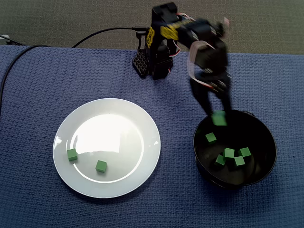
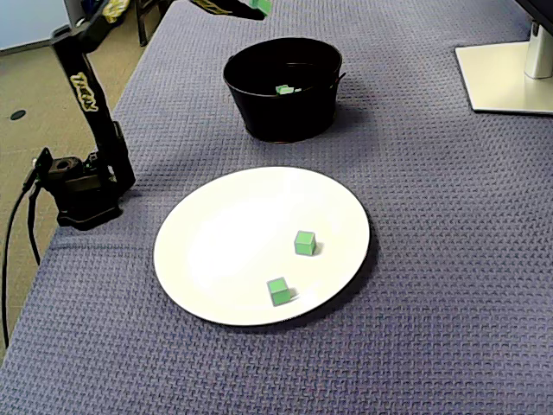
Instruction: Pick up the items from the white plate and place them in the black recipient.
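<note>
A white plate (image 1: 111, 135) (image 2: 233, 233) lies on the blue cloth and carries two green cubes, one (image 1: 72, 154) (image 2: 278, 291) close to its rim and another (image 1: 101, 166) (image 2: 304, 243) beside it. To its right in a fixed view stands the black bowl (image 1: 271, 142) (image 2: 285, 112) with several green cubes (image 1: 230, 153) inside. My gripper (image 1: 219, 116) (image 2: 255, 7) hangs over the bowl's far rim, shut on a green cube (image 1: 219, 119) (image 2: 259, 5). In the other fixed view only the gripper's tip shows, at the top edge.
The arm's base (image 1: 159, 61) (image 2: 82, 190) is clamped at the cloth's edge, with a black cable (image 1: 95, 34) running off to the left. A white stand base (image 2: 505, 78) sits at the cloth's top right corner in a fixed view.
</note>
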Available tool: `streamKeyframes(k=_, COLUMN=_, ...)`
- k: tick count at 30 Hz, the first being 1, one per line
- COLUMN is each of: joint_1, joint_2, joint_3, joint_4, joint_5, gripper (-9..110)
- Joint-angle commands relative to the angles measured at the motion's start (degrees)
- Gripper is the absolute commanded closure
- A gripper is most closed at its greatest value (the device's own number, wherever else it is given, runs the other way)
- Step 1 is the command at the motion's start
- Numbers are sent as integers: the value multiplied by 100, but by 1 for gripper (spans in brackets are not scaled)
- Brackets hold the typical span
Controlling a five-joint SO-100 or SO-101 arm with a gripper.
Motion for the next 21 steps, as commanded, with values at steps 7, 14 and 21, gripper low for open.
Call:
streamKeyframes(k=7, joint_1=-738, joint_2=-1916, joint_3=62, joint_4=26, joint_5=-809, gripper=102)
streamKeyframes(k=14, joint_1=-923, joint_2=-2364, joint_3=114, joint_4=-176, joint_5=-976, gripper=91)
streamKeyframes(k=21, joint_1=-765, joint_2=-1898, joint_3=-202, joint_4=536, joint_5=-1354, gripper=78)
